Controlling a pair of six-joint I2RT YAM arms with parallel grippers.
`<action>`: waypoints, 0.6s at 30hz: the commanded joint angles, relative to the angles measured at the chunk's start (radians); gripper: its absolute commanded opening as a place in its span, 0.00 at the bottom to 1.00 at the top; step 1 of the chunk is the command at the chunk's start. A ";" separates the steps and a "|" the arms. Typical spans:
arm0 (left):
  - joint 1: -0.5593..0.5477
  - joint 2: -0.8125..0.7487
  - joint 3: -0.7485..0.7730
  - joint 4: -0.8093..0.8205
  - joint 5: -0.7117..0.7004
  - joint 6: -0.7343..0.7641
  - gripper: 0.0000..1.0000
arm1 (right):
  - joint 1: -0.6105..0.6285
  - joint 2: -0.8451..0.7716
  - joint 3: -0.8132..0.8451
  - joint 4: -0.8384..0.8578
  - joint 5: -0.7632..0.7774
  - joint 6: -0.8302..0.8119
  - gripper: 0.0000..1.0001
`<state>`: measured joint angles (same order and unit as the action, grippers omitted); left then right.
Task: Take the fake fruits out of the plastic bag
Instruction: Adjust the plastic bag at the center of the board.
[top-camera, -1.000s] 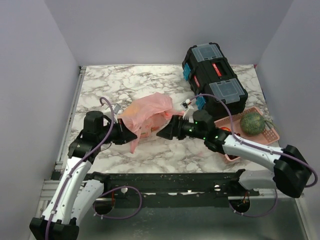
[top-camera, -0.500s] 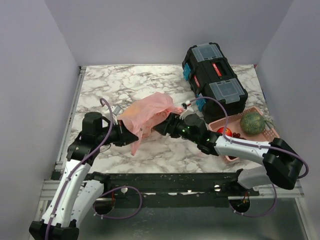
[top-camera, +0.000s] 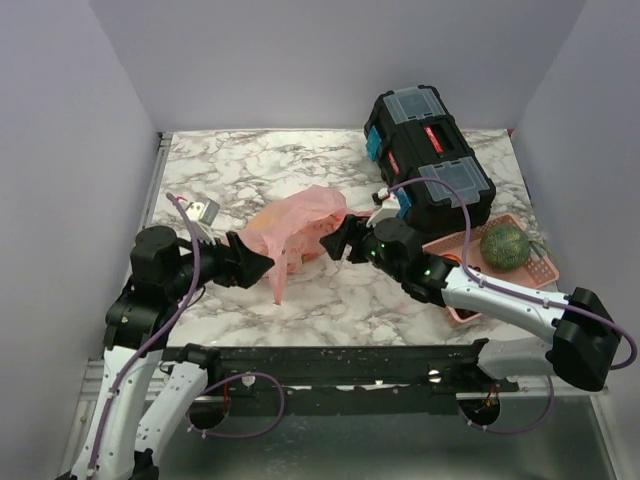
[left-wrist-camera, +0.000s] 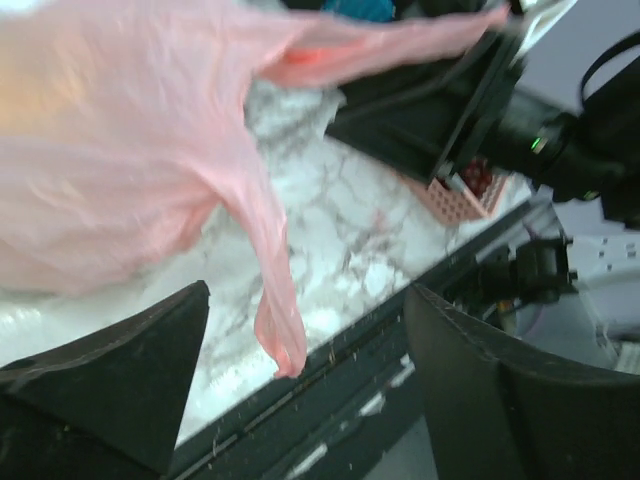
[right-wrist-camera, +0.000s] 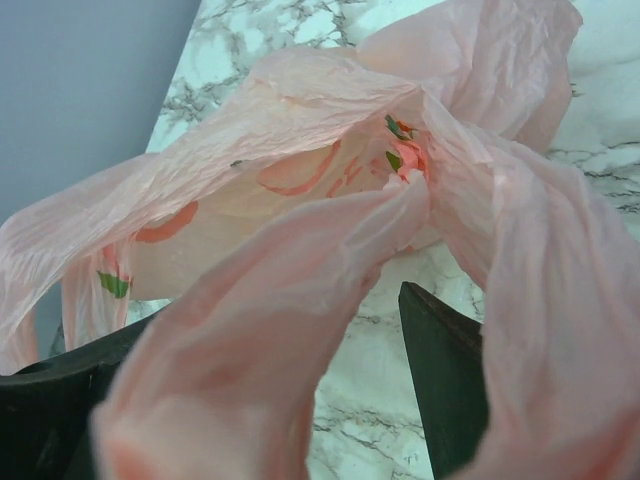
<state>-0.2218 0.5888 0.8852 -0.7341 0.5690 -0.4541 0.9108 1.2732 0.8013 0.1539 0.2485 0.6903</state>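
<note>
Pink plastic bag (top-camera: 295, 225) hangs before wide-open, empty left fingers (left-wrist-camera: 110, 385); film drapes between parted right fingers (right-wrist-camera: 445, 385).

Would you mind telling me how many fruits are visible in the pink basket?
3: a green melon at the basket's right end, a bright red round fruit at its left, and dark red grapes in the left wrist view. The right arm may hide others.
</note>
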 joint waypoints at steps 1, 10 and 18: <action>0.006 0.024 0.170 0.022 -0.168 0.037 0.83 | 0.000 -0.011 -0.004 -0.047 0.016 -0.026 0.77; 0.004 0.159 0.186 0.260 -0.031 0.001 0.90 | 0.001 -0.012 0.003 -0.045 0.031 -0.031 0.77; -0.279 0.461 0.458 0.021 -0.315 0.258 0.88 | 0.001 -0.050 -0.027 -0.038 0.042 -0.016 0.77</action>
<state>-0.3252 0.9672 1.1694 -0.5667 0.4931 -0.3828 0.9108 1.2663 0.7979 0.1242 0.2504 0.6788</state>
